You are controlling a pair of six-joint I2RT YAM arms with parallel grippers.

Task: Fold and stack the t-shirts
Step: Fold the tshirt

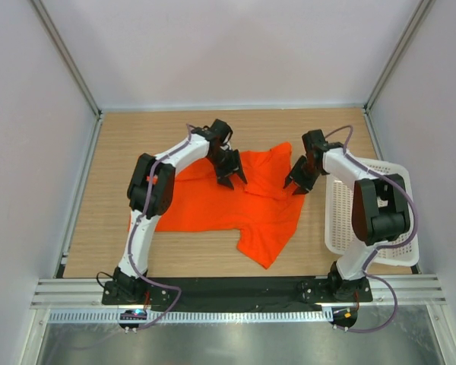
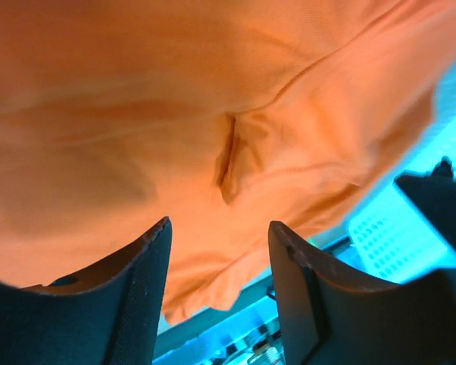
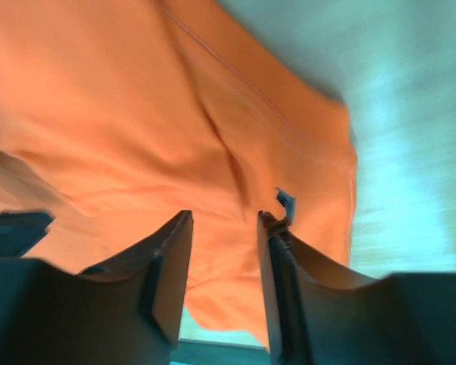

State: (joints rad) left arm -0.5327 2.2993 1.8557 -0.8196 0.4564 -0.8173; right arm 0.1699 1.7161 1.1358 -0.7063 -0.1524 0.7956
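The orange-red t-shirt lies on the wooden table, its upper right part folded over into a raised flap and one corner hanging toward the near edge. My left gripper hovers over the shirt's upper middle, and its fingers stand apart with nothing between them. In the left wrist view the left gripper shows creased shirt fabric beyond the tips. My right gripper sits at the flap's right edge, also open and empty. From the right wrist, the right gripper frames a sleeve seam of the shirt.
A white lattice basket stands on the table's right side, beneath the right arm, and shows in the left wrist view. Grey walls close in the table on three sides. Bare wood lies left of and behind the shirt.
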